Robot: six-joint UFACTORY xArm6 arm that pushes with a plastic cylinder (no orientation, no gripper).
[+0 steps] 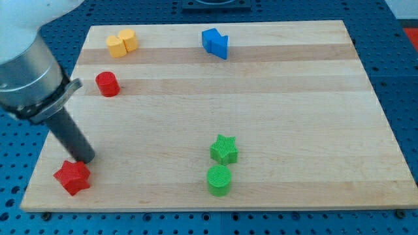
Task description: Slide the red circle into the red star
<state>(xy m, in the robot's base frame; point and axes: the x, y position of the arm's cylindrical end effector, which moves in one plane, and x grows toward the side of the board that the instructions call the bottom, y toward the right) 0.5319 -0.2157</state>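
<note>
The red circle (107,84) stands near the view's upper left of the wooden board (294,117). The red star (72,177) lies at the view's lower left corner of the board. My tip (85,158) rests just above the red star on its right side, very close to it, and well below the red circle. The dark rod rises from the tip up to the left into the grey arm body.
Two yellow blocks (122,43) sit together at the view's top left. A blue block (215,43) is at top centre. A green star (224,149) sits just above a green circle (219,180) at bottom centre.
</note>
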